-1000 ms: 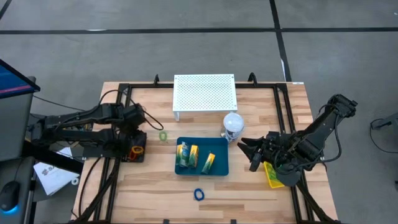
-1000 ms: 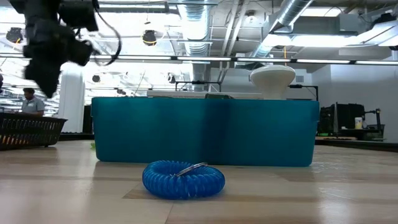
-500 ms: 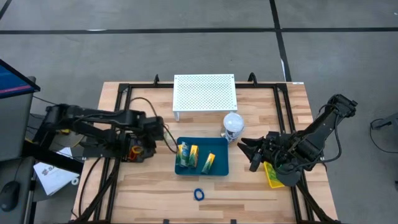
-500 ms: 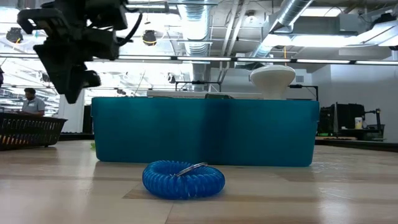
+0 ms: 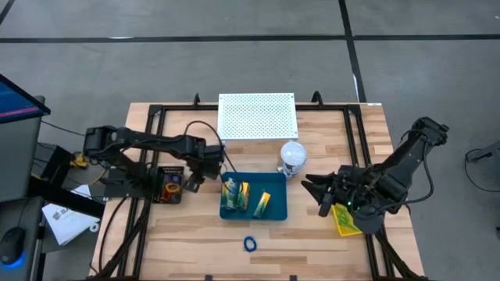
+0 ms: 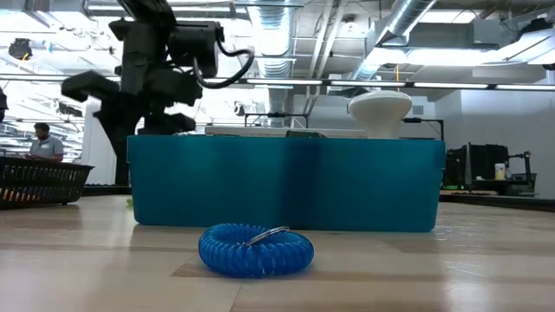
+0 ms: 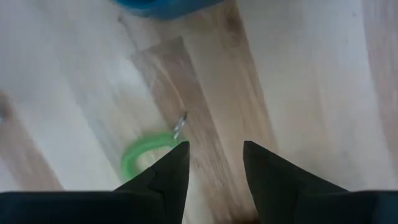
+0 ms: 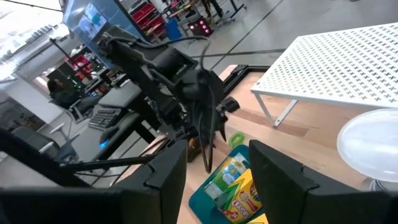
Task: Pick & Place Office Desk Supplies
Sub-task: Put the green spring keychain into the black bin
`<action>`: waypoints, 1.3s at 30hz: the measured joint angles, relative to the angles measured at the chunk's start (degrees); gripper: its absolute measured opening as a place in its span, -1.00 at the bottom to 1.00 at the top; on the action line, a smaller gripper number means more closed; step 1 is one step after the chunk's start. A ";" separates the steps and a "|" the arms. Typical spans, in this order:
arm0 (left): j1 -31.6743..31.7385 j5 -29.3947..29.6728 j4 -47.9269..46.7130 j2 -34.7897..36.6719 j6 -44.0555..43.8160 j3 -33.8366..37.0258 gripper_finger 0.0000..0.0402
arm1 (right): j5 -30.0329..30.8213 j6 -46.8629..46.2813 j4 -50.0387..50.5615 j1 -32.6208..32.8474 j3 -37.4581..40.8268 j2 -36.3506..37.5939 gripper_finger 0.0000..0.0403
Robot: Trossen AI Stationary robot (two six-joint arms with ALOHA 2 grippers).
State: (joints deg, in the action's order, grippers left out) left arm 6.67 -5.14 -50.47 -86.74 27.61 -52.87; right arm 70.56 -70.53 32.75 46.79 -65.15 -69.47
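Hovering my empty, parted left claw [image 7: 213, 163] above the green loop [image 7: 144, 151] left of the bin [image 5: 279, 209], where packets [image 5: 244, 194] lie. Blue loop [image 5: 250, 243] remains on the table [image 5: 312, 242]; my right claw [image 5: 317, 190] waits open.

Packets [image 5: 244, 195] in tray [image 5: 277, 212]; loop [image 5: 250, 243] apparently before it.

From above I get even, soft light with only faint shadows under the white perforated board [image 5: 257, 116], and the wooden table [image 5: 187, 234] reads clearly. At table height the ceiling lights glare hard behind the teal tray [image 6: 286, 182], so the left arm [image 6: 152, 69] shows as a near silhouette, while the blue coil [image 6: 256, 250] close in is sharp. My left wrist picture is smeared with motion blur, the green loop [image 7: 144, 152] soft-edged, and my right wrist picture is bright, with the white lidded container washed out.
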 joint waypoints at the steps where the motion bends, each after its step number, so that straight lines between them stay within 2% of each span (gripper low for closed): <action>1: -0.08 0.48 0.58 -0.56 1.00 0.14 -0.28 | 0.09 0.01 0.00 0.20 -0.01 0.02 -0.17; 4: -0.39 2.98 1.85 -2.01 3.37 0.21 -0.28 | 0.09 0.00 0.15 0.52 0.01 -0.07 -0.17; 14: 0.56 3.27 5.61 -5.65 3.65 0.36 -0.28 | 0.26 -1.48 2.01 1.29 0.03 -0.07 -0.17; 22: 0.38 4.96 9.94 -5.36 1.69 5.06 -0.30 | 1.07 -1.52 1.97 2.00 0.03 -0.09 -0.17; 28: 0.38 5.19 10.35 -5.47 0.35 5.29 -0.52 | 1.09 -1.53 1.98 1.94 0.05 -0.09 -0.17; 34: 1.29 5.96 10.82 -5.46 -2.41 5.29 -0.93 | 1.29 -1.52 1.97 1.94 0.05 -0.09 -0.17; 39: 2.54 5.99 12.41 -5.01 -6.84 5.29 -0.99 | 1.37 -1.53 1.97 1.79 0.05 -0.09 -0.17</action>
State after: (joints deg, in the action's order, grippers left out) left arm 9.21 0.85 -38.06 -91.74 20.78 -47.57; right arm 71.93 -72.06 34.72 48.58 -65.10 -69.56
